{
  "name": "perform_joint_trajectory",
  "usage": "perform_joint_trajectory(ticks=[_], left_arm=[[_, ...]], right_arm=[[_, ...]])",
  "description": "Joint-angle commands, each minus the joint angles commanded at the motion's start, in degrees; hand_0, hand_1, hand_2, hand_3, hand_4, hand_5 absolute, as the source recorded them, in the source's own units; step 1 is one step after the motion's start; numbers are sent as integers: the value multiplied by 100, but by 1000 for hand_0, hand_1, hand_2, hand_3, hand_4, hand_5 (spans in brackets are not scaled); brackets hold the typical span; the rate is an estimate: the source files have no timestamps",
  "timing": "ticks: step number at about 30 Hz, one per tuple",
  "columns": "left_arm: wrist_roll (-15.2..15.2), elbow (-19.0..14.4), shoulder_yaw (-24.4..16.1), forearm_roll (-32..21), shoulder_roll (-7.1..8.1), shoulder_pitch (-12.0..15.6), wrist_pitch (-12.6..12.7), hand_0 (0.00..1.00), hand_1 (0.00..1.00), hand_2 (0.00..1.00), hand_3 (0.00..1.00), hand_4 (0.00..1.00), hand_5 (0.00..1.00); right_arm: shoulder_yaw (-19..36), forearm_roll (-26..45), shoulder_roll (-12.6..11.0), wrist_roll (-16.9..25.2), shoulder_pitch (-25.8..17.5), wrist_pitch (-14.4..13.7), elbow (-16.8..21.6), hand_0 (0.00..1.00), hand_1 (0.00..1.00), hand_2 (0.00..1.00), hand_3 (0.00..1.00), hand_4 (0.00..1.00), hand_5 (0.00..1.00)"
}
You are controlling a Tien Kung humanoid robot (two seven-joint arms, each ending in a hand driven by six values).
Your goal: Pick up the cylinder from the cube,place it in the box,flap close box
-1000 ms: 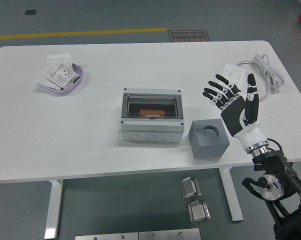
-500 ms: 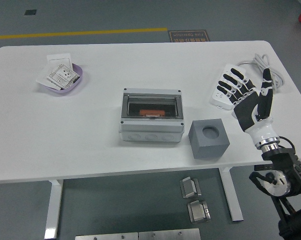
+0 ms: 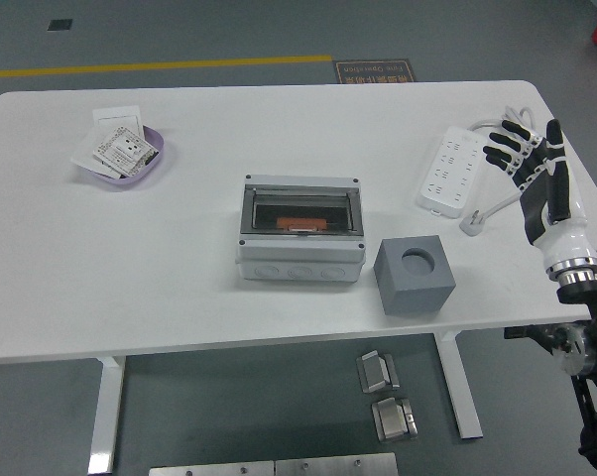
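The gray floor (image 3: 279, 30) fills the top and bottom of the frame, with a yellow line (image 3: 160, 67) across the upper left and a dark sign (image 3: 374, 70) near the top middle. The big white table (image 3: 179, 268) takes up most of the middle. In the center sits my gray box (image 3: 300, 230) with its clear flap down, and something orange shows inside; I cannot tell if it is the cylinder. Just to its lower right is the gray cube (image 3: 414, 275), with an empty round hole on top. My right hand (image 3: 538, 178) is up at the right edge, fingers (image 3: 505, 149) spread wide, holding nothing. Beside it lies a white power strip (image 3: 449, 178). A purple dish (image 3: 130, 159) with white cards (image 3: 115, 147) sits at upper left.
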Motion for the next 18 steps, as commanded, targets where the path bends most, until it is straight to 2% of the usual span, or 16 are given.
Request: perform_joint_trajectory(ticks=[18], left_arm=[[2,0,116,-223,72,-39,59,633,618,568,590,662,267]], right_arm=[[181,-228,70,-50,13,-40,-4,795,686,715,724,998,998]])
